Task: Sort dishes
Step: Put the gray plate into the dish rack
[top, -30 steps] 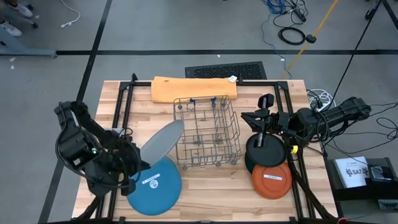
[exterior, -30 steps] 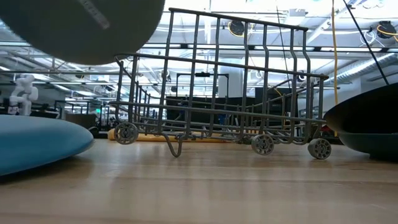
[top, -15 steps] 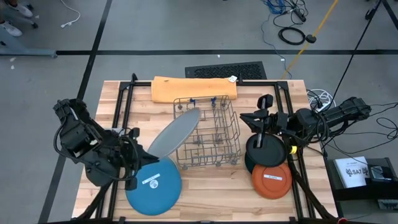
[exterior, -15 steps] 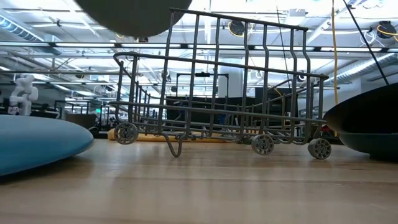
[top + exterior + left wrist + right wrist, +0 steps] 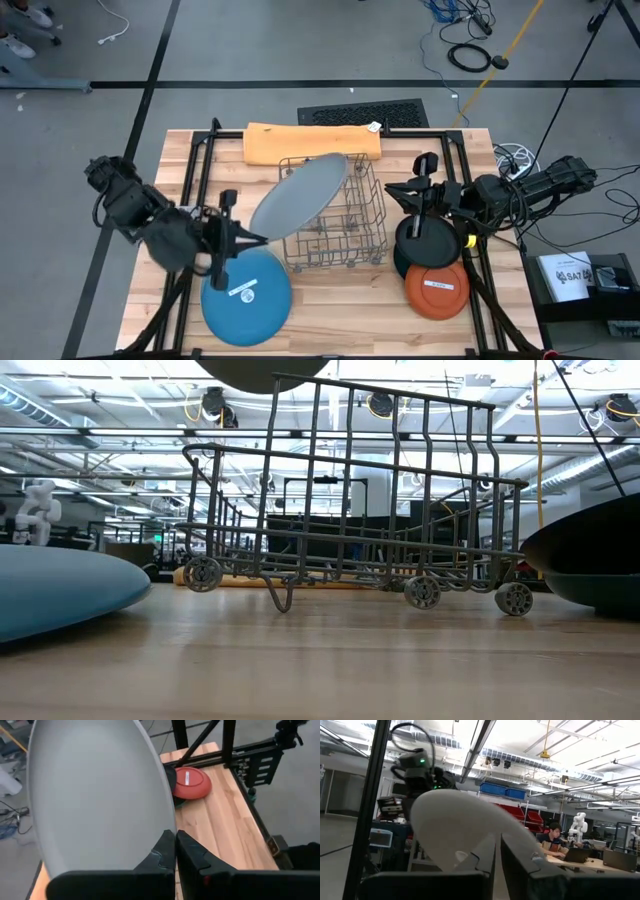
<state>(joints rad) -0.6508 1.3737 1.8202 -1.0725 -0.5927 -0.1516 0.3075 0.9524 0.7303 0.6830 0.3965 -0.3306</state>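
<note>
1. Holding the grey plate by its rim, the left claw is pinched shut on it; the left arm reaches in from the counter's left edge, over the blue plate.
2. Grey plate is tilted, airborne, hanging over the wire rack's left-top corner; low view shows only its underside above the rack rim.
3. Blue plate lies flat at the near left of the counter, white sticker up.
4. Orange plate overlaps the black plate at near right; bare counter separates them from the rack.
5. Right claw hangs over the black plate, fingers nearly closed, gripping nothing.
6. Orange cloth lies along the far edge, behind the rack.
</note>
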